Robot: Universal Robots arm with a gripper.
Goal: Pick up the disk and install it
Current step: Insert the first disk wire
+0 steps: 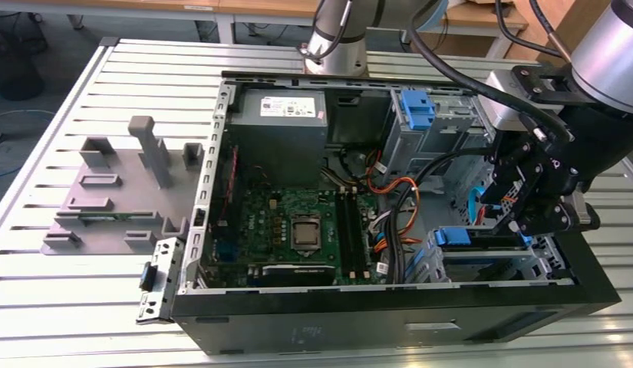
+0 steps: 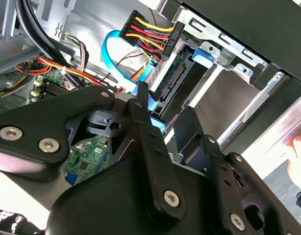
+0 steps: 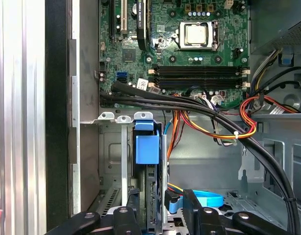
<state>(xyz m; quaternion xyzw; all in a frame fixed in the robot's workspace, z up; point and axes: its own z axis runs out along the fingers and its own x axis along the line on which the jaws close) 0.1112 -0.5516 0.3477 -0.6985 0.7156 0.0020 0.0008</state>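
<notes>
Two black fingers (image 3: 192,208) of our gripper (image 3: 158,215) squeeze the disk (image 3: 151,196) on its edges, so it can slide straight into the drive bay (image 3: 111,161). It looks about halfway in, we think. Farther off lies the green motherboard (image 3: 189,54).

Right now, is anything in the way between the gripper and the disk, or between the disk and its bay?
Nothing visible does. The disk stands on edge in the drive bay, and the gripper is right at it, fingers on either side. The blue cable and coloured wires lie beside it, not across.
</notes>
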